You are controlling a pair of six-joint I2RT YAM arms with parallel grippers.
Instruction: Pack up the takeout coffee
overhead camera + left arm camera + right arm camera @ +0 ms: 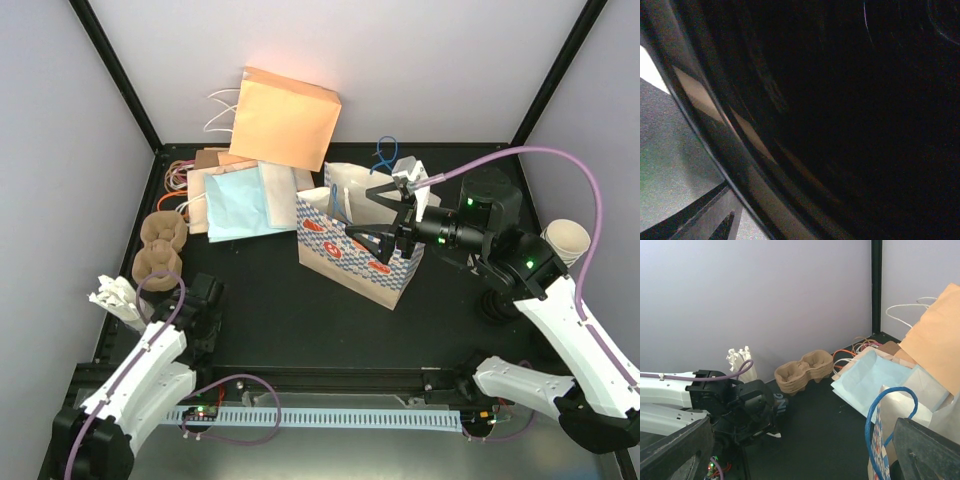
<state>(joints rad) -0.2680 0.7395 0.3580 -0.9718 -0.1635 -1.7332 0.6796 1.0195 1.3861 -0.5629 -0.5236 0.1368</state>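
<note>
The right gripper (366, 212) hangs wide open and empty at the mouth of the centre bag (350, 258), apparently to spread it, while the left gripper (207, 292), near left, shows no readable opening.

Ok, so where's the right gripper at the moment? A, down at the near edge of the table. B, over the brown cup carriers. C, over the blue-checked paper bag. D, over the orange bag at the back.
C: in the top view the right gripper hangs with its jaws spread wide over the open mouth of the blue-checked paper bag in the middle of the table.
</note>
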